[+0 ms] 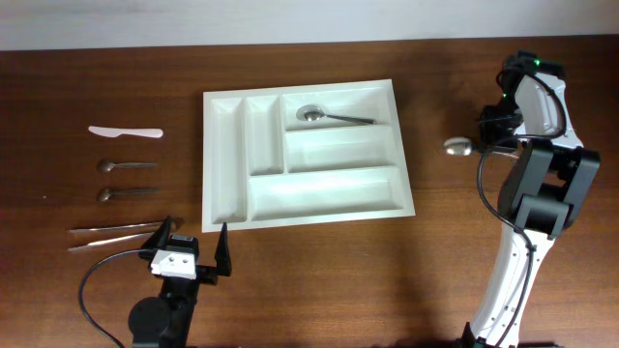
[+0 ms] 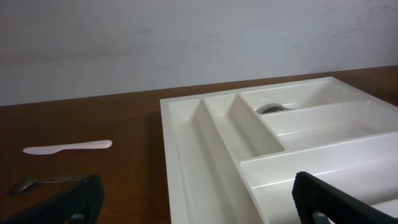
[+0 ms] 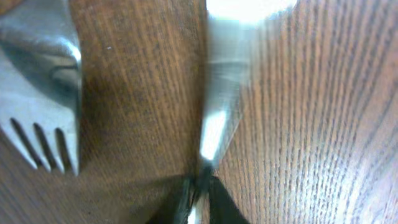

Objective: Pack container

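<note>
Table [image 1: 455, 251]: dark brown wood, with a pale wall behind its far edge.
Left-edge cutlery: one column from far to near. White knife [image 1: 126, 131], upper loose spoon [image 1: 126, 166], lower loose spoon [image 1: 124, 193], then a long thin pair [image 1: 114, 236] lying almost parallel; too small to tell what kind. All are well apart from the tray.
Fork [image 3: 43, 93]: lies flat on the wood just beside the held spoon, tines toward the camera. It shows in the right wrist view only; from overhead the right arm covers that spot.
Container [image 1: 221, 164]: white tray in the middle of the table, turned slightly off square. Two narrow upright compartments on its left, three long crosswise ones on its right.
Contents: tray spoon [image 1: 329, 116] in the far crosswise compartment, bowl to the left, handle to the right. The other four compartments show only white plastic.
Left gripper [image 1: 196, 242]: near the near edge, just off the tray's near left corner, jaws spread wide, touching nothing.
Right gripper [image 3: 198, 186]: low over the wood near the right edge, fingertips pressed together on the handle of the held spoon [image 1: 457, 146].
Held spoon: bowl points toward the tray and is well apart from the tray's right wall.
</note>
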Motion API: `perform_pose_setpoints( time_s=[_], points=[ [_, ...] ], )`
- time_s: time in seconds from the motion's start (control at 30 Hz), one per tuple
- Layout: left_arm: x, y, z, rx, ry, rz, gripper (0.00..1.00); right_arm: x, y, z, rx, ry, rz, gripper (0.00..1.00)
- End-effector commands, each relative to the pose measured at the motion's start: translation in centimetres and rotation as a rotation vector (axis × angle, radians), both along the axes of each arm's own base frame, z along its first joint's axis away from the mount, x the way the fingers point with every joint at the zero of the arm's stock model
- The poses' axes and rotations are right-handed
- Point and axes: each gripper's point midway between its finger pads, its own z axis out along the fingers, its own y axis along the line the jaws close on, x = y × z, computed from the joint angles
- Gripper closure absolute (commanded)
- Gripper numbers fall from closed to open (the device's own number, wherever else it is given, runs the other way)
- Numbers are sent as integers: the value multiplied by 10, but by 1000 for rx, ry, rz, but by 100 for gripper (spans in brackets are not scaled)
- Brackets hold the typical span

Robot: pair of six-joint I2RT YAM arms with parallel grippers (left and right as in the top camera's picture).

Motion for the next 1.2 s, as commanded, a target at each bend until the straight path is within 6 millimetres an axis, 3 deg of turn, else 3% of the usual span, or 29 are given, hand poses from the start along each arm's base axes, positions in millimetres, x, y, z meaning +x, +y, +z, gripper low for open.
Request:
perform_pose_setpoints(
  time_s=[0.0, 0.23, 0.37, 0.47, 0.53, 0.63, 0.73, 0.83, 0.97, 1.17],
  points=[
    [0, 2, -1, 9, -2, 8, 1, -6, 5, -11, 8, 37, 2, 96],
    [0, 2, -1, 9, -3, 8, 1, -4, 4, -8, 7, 26, 30, 96],
    [0, 2, -1, 9, -2, 8, 1, 12, 3, 7, -6, -29, 119, 96],
    [0, 2, -1, 9, -3, 8, 1, 32, 4, 30, -29, -104, 177, 96],
    [0, 2, -1, 9, -2, 8, 1, 49, 8, 62, -53, -183, 202, 96],
    [0, 2, -1, 9, -3, 8, 1, 69, 23, 91, -45, -277, 260, 96],
    [0, 2, -1, 9, -3, 8, 1, 86, 49, 116, -29, -364, 327, 96],
    [0, 2, -1, 9, -2, 8, 1, 101, 87, 137, -4, -439, 397, 96],
    [0, 2, -1, 9, -3, 8, 1, 109, 148, 146, 91, -494, 460, 96],
    [0, 2, -1, 9, -2, 8, 1, 99, 236, 145, 159, -484, 514, 96]
  ],
)
